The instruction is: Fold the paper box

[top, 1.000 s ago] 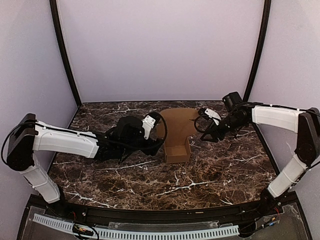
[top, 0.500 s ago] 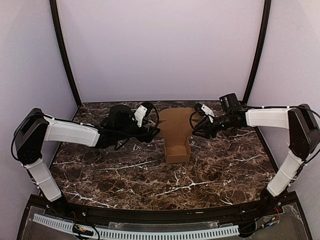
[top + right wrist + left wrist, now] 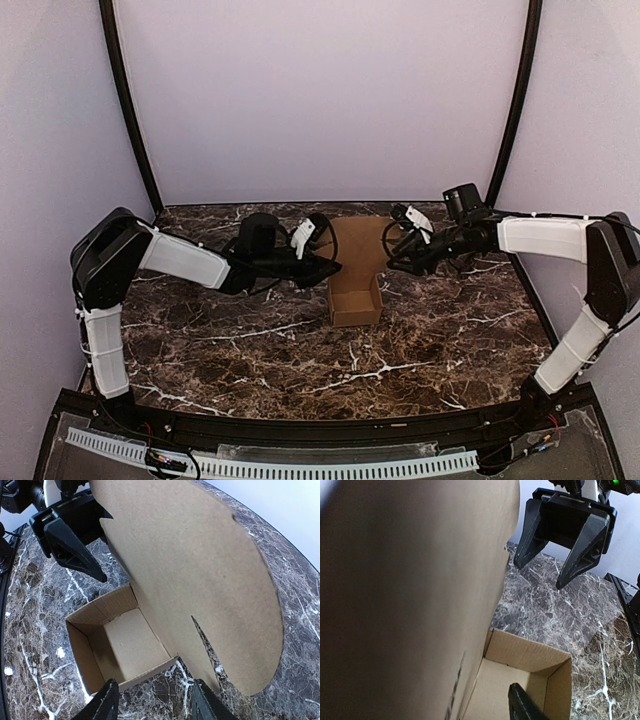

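From the overhead camera I see the plain brown cardboard paper box [image 3: 354, 302] near the middle of the dark white-veined marble table [image 3: 300, 365], a little toward the far side. Its square tray part is open at the top, and its big rounded flap [image 3: 355, 240] rises from the tray's far wall. The black two-finger left gripper [image 3: 327, 264] sits at the flap's left edge and the black two-finger right gripper [image 3: 394, 257] sits just beside its right edge, so the flap is between the two. On my left wrist feed the flap [image 3: 405, 580] fills the left half of the picture as a blurred brown sheet very close to the lens. Only one of my own fingers [image 3: 522, 707] shows, low down over the open tray [image 3: 520, 667]. The other is out of sight, so I cannot tell whether this gripper is pinching the flap or merely alongside it. Across the marble, the right gripper [image 3: 539, 575] hangs with its jaws spread and nothing between them. On my right wrist feed the flap [image 3: 190, 570] leans up and away from the tray [image 3: 125, 635]. My two fingertips [image 3: 106, 702] stand well apart at the bottom edge, above the tray's nearest wall and gripping nothing. One finger [image 3: 75, 550] of the left gripper points down beside the flap's far edge.
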